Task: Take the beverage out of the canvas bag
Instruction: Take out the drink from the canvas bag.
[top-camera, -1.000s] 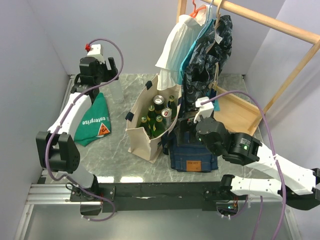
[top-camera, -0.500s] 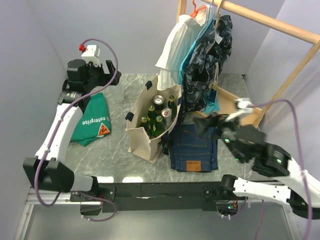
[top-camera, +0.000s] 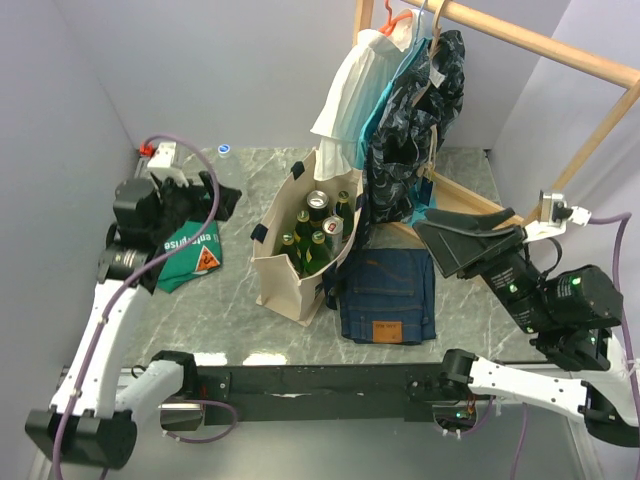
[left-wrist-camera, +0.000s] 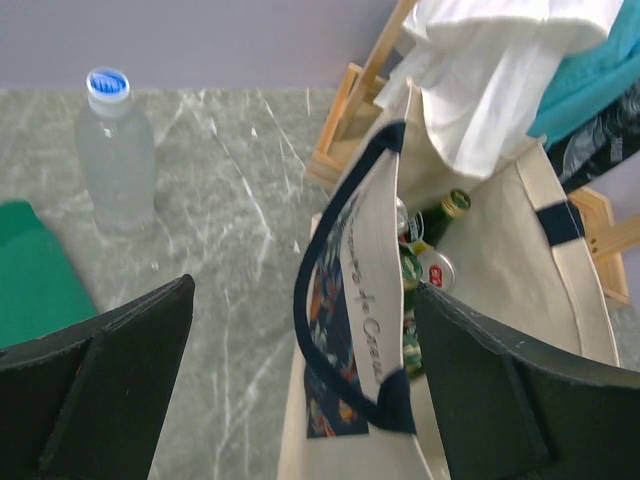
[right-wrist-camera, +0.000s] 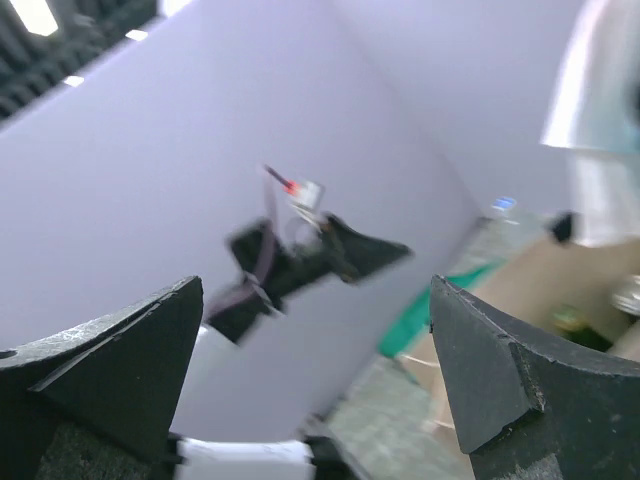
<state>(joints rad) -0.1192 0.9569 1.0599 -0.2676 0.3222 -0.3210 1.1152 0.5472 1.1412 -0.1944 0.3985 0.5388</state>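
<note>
Both pincers gape wide and hold nothing. The left gripper (left-wrist-camera: 302, 290) hangs left of the canvas bag (left-wrist-camera: 520, 250), and the right gripper (top-camera: 458, 240) is raised well to its right. Green bottles (top-camera: 300, 240) and cans (top-camera: 318, 200) stand packed inside. A reach could snag the navy handle (left-wrist-camera: 312, 248) or the hanging white shirt (left-wrist-camera: 480, 90) and drag the soft bag over. The bag's walls hide the bottles' bodies, and the right wrist view is blurred.

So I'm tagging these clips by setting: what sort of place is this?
Probably a lab cell staged like a home corner: lilac walls box in a marble-look tabletop, with a wooden clothes rack and a canvas bag of bottles.
</note>
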